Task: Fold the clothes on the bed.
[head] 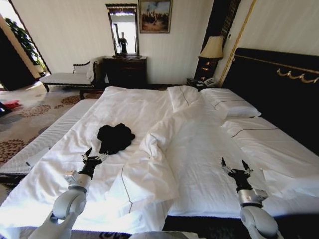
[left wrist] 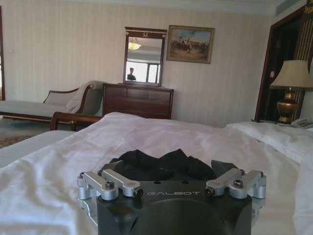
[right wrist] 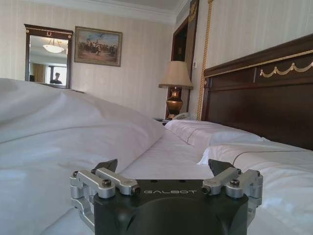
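The shirt (head: 115, 137) is seen lying crumpled in a dark heap on the white sheet of the bed (head: 199, 149), toward the bed's left side and well away from the headboard (head: 279, 89), with a rumpled ridge of duvet (head: 154, 159) just beside it on the right. No long axis can be made out while it is bunched like this; the heap looks roughly as wide as it is deep, and neither sleeves nor hem can be told apart. The left hand (head: 94, 154) is held low over the sheet, close to the bed's near edge, with its fingers spread and nothing between them. The shirt lies straight ahead of it, just beyond the fingertips, and in the left wrist view the dark fabric (left wrist: 161, 164) is framed between the two open fingers of that hand (left wrist: 171, 169). The right hand (head: 234, 164) is held over the right half of the bed, likewise spread and empty, well apart from the shirt and cut off from it by the duvet ridge, which rises as a white swell in the right wrist view (right wrist: 63, 122). The left hand is therefore judged far the nearer, and a short forward reach appears to be all that a first grasp would need.
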You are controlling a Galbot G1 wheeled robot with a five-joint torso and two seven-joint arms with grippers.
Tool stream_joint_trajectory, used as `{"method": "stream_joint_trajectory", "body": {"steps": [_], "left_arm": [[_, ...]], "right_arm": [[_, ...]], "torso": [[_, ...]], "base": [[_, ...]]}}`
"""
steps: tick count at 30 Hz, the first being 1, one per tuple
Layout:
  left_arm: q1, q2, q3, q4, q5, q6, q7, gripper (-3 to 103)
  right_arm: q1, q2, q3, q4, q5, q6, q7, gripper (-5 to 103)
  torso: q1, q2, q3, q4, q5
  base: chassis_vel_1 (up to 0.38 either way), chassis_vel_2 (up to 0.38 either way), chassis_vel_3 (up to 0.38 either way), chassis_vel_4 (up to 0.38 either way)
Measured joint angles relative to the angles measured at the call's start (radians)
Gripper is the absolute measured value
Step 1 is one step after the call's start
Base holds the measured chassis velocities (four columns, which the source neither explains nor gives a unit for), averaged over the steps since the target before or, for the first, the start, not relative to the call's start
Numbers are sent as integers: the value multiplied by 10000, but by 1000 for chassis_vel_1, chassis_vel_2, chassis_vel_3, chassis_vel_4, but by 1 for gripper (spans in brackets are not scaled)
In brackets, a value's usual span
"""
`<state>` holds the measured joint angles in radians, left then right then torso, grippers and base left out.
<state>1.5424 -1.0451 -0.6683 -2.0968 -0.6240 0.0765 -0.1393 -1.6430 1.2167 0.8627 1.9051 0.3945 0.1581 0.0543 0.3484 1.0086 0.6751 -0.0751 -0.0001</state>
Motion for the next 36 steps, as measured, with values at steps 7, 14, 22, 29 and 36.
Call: {"method": "stream_joint_trajectory", "body": {"steps": [7,14,22,29,36], "left_arm": [[13,-29,16,-29,-1,-6,6,100],[7,-33,17,-30,-1,-6,5,100],[-28,-27,20,-6,-5,-5,4,100],[-26,-23,19,-5,-20,-6,1,100],[-44,-1,20,-27,-27,-3,-10,100]], "right_arm": [[-10,21,2,0,0,7,0,100],[-17,19,10,0,2,11,3,100],[-4,29,10,-1,3,12,17,100],[8,21,4,-5,2,12,33,100],[-1,78,-11,-5,-31,12,50,100]], "torso": [[0,0,-1,-3,1],[0,0,0,-1,1],[-1,1,-1,-1,0],[-2,1,-1,-1,2],[-1,1,0,-1,1]], "base": [[117,106,-112,-109],[115,113,-109,-118],[128,133,-125,-125],[97,146,-91,-131],[48,222,-35,-222]]}}
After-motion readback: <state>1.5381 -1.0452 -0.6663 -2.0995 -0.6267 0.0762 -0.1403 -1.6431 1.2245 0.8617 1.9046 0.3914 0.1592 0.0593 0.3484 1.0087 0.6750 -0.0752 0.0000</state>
